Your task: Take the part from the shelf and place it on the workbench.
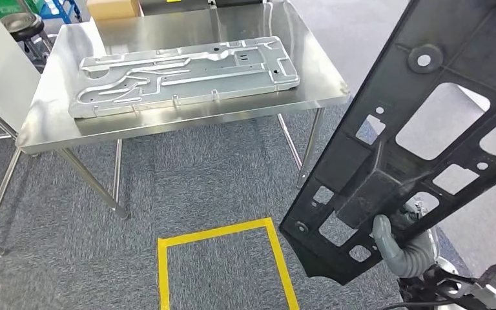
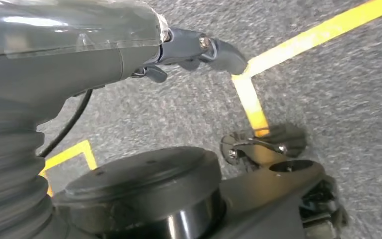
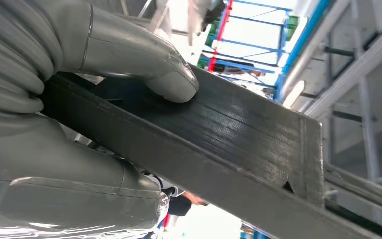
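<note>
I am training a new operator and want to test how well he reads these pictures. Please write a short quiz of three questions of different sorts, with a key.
1. True or false: the black part already lies on the workbench.
2. Multiple choice: what lies on the workbench now? A) a cardboard box B) a silver metal panel C) a black tray
3. Short answer: which robot hand holds the black part?

Key
1. False. The right robot hand holds it in the air, beside the workbench.
2. B.
3. The right one; in the right wrist view its thumb presses on the part. The left robot hand hangs over the carpet and holds nothing.
</note>
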Robot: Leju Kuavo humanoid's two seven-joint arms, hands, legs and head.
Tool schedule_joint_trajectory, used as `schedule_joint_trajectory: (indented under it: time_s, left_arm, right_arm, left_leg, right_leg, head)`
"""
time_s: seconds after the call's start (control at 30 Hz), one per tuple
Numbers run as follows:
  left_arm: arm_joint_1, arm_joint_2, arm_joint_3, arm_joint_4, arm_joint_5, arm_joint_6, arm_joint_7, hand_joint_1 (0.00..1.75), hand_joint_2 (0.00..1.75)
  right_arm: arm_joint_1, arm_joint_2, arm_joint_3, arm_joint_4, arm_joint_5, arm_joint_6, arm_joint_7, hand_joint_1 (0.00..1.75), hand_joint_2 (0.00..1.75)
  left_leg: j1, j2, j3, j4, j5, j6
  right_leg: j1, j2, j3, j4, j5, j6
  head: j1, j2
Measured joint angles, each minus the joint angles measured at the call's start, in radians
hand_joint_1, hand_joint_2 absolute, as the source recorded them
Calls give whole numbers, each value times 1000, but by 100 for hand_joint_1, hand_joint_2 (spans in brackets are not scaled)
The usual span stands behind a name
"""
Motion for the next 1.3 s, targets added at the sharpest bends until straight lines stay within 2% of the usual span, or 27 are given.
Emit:
schedule_joint_trajectory:
  time_s: [0.07, 0.1, 0.13, 0.2, 0.23, 0.27, 0.3, 0.37, 0.4, 0.43, 0.5, 0.57, 0.63, 0.73, 0.77, 0.8, 0.83, 0.87, 0.9, 0.93, 0.97, 1.07, 1.13, 1.17, 1.23, 1.27, 1.3]
  left_arm:
    - [1, 0, 0, 0, -4, -1, 2, 0, 175]
    - [1, 0, 0, 0, -6, -2, 3, 0, 175]
    - [0, 0, -1, 0, -6, -3, 4, 0, 175]
    - [1, 0, -1, 0, -8, -6, 4, 0, 175]
    - [3, 0, -2, 0, -9, -7, 5, 0, 175]
    - [5, 0, -2, 0, -9, -8, 6, 0, 175]
    - [7, 0, -2, 0, -8, -9, 6, 0, 175]
    - [9, -1, -2, 0, -7, -9, 7, 0, 175]
    - [9, -2, -2, 0, -6, -9, 7, 0, 175]
    - [7, -3, -2, 0, -5, -9, 6, 0, 175]
    - [5, -3, -2, 0, -4, -10, 7, 0, 175]
    - [3, -3, -2, 0, -4, -11, 7, 0, 175]
    - [0, -4, -3, 0, -5, -13, 7, 0, 175]
    - [-4, -6, -4, 0, -8, -16, 2, 0, 175]
    - [-6, -7, -4, 0, -10, -16, 0, 0, 175]
    - [-8, -7, -5, 0, -13, -17, -1, 0, 175]
    - [-9, -8, -5, 0, -16, -17, -1, 0, 175]
    - [-9, -8, -6, 0, -18, -17, 0, 0, 175]
    - [-8, -8, -6, 0, -20, -17, 1, 0, 175]
    - [-7, -8, -6, 0, -23, -18, 2, 0, 175]
    - [-6, -8, -7, 0, -25, -19, 3, 0, 175]
    - [-9, -10, -11, 0, -30, -22, 5, 0, 175]
    - [-10, -11, -15, 0, -33, -24, 5, 0, 175]
    - [-10, -11, -16, 0, -34, -25, 6, 0, 175]
    - [-8, -12, -19, 0, -35, -26, 7, 0, 175]
    - [-6, -12, -21, 0, -36, -27, 7, 0, 175]
    - [-5, -13, -22, 0, -36, -27, 7, 0, 175]
  right_arm:
    - [7, 0, -6, -8, -2, -2, 0, 175, 175]
    - [10, -1, -10, -13, -3, -3, -1, 175, 175]
    - [14, -1, -13, -17, -4, -4, -2, 175, 175]
    - [26, -1, -17, -23, -4, -6, -2, 175, 175]
    - [32, -1, -19, -24, -3, -6, -2, 175, 175]
    - [38, -1, -20, -24, -3, -7, -2, 175, 175]
    - [42, -1, -22, -24, -2, -7, -3, 175, 175]
    - [44, -1, -24, -24, -1, -6, -5, 175, 175]
    - [44, -2, -24, -23, 1, -5, -6, 175, 175]
    - [43, -3, -25, -22, 4, -4, -6, 175, 175]
    - [38, -10, -25, -20, 12, -2, -1, 175, 175]
    - [17, -27, -25, -16, 20, 0, 14, 175, 175]
    - [-26, -51, -23, -3, 19, 1, 41, 175, 175]
    - [-120, -99, -14, 44, -10, 2, 100, 175, 175]
    - [-160, -119, -9, 68, -26, 3, 124, 175, 175]
    - [-205, -142, -3, 96, -42, 3, 147, 175, 175]
    - [-251, -165, 5, 124, -58, 2, 170, 175, 175]
    - [-298, -186, 13, 151, -71, 0, 190, 175, 175]
    - [-346, -206, 23, 181, -84, -3, 209, 175, 175]
    - [-391, -225, 34, 209, -96, -7, 228, 175, 175]
    - [-437, -244, 46, 238, -108, -12, 246, 175, 175]
    - [-572, -303, 91, 323, -151, -19, 294, 175, 175]
    - [-657, -339, 119, 371, -175, -19, 312, 175, 175]
    - [-691, -353, 131, 393, -183, -18, 318, 175, 175]
    - [-736, -373, 152, 432, -189, -19, 323, 175, 175]
    - [-747, -381, 161, 448, -192, -19, 325, 175, 175]
    - [-753, -390, 169, 461, -196, -21, 326, 175, 175]
  left_leg:
    - [4, 0, 27, -22, 11, 8]
    - [6, 1, 40, -28, 10, 12]
    - [7, 1, 50, -33, 9, 14]
    - [7, 2, 56, -33, 1, 16]
    - [7, 2, 60, -33, -5, 16]
    - [7, 1, 66, -33, -12, 15]
    - [7, 1, 76, -32, -20, 13]
    - [8, 0, 99, -33, -39, 7]
    - [8, 0, 109, -32, -48, 3]
    - [8, 0, 114, -32, -55, -3]
    - [6, 0, 121, -30, -62, -15]
    - [6, 1, 124, -18, -68, -26]
    - [9, 3, 88, 54, -92, -35]
    - [17, 4, -34, 236, -154, -47]
    - [19, 4, -63, 262, -156, -49]
    - [20, 4, -75, 251, -137, -48]
    - [20, 5, -71, 207, -97, -46]
    - [21, 6, -57, 139, -41, -42]
    - [18, 7, -44, 78, -1, -38]
    - [15, 9, -35, 34, 26, -34]
    - [12, 11, -31, 10, 39, -29]
    - [7, 8, -25, -3, 45, -11]
    - [10, 5, -8, -20, 44, 1]
    - [11, 5, 1, -25, 41, 5]
    - [10, 3, 15, -27, 29, 12]
    - [10, 0, 23, -27, 21, 13]
    - [9, -3, 33, -27, 13, 14]
  right_leg:
    - [-2, -3, 4, 26, 0, 11]
    - [-3, -4, -6, 52, -11, 16]
    - [-5, -5, -30, 94, -33, 20]
    - [-6, -6, -107, 204, -85, 29]
    - [-7, -6, -143, 244, -100, 33]
    - [-7, -6, -166, 256, -97, 35]
    - [-8, -6, -173, 233, -73, 37]
    - [-11, -7, -145, 112, 24, 37]
    - [-10, -8, -130, 55, 57, 33]
    - [-7, -9, -121, 19, 78, 26]
    - [-2, -10, -119, 2, 77, 9]
    - [-5, -7, -109, -2, 77, -6]
    - [-9, -6, -93, -8, 71, -16]
    - [-9, -6, -76, -10, 56, -20]
    - [-9, -6, -70, -9, 51, -19]
    - [-9, -5, -62, -9, 44, -18]
    - [-9, -5, -52, -9, 38, -15]
    - [-9, -5, -41, -10, 30, -12]
    - [-9, -5, -32, -9, 23, -8]
    - [-9, -5, -27, -9, 18, -2]
    - [-8, -5, -26, -10, 13, 5]
    - [-12, -8, -23, -14, 4, 27]
    - [-14, -10, -41, 31, -16, 36]
    - [-15, -11, -73, 87, -35, 39]
    - [-14, -11, -167, 225, -67, 45]
    - [-14, -11, -207, 267, -63, 46]
    - [-14, -11, -228, 272, -39, 46]
  head:
    - [0, 0]
    - [0, 0]
    - [0, 0]
    - [0, 0]
    - [0, 0]
    - [0, 0]
    - [0, 0]
    - [0, 0]
    - [0, 0]
    - [0, 0]
    - [0, 0]
    - [1, 0]
    - [0, 0]
    - [0, 0]
    - [0, 0]
    - [0, 0]
    - [0, 0]
    - [0, 0]
    - [0, 0]
    - [0, 0]
    - [0, 0]
    - [0, 0]
    - [0, 0]
    - [0, 0]
    - [0, 0]
    - [0, 0]
    - [0, 0]
